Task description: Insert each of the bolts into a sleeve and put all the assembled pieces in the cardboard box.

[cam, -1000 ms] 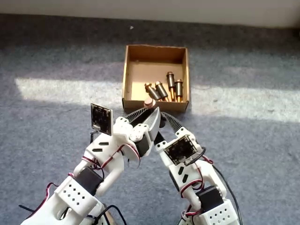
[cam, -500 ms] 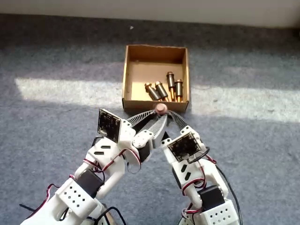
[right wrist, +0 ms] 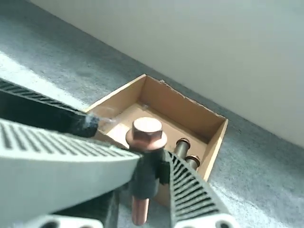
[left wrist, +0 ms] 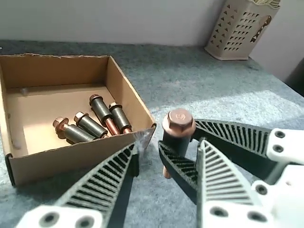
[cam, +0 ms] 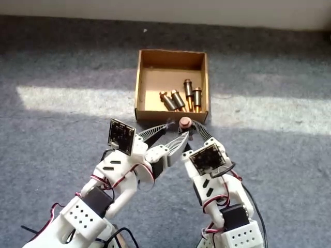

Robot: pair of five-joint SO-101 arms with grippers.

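Observation:
My right gripper (cam: 189,129) is shut on a dark sleeve with a copper bolt (cam: 185,123) through it. It holds the piece upright just outside the near wall of the cardboard box (cam: 137,82). The bolt's hex head (right wrist: 146,133) points up and its shank sticks out below the sleeve (left wrist: 176,142). My left gripper (cam: 177,130) stands open right beside the piece, its fingers (left wrist: 102,187) apart on either side of the right gripper's tips. Several assembled pieces (cam: 178,98) lie in the box, toward its right side.
The grey carpet around the box is bare, with a sunlit band across it. A beige perforated holder (left wrist: 240,28) stands far off by the wall. The box wall (left wrist: 128,97) is close in front of both grippers.
The right gripper carried the bolt and sleeve to the right along the box's near wall. The left gripper opened off the piece and drew back a little.

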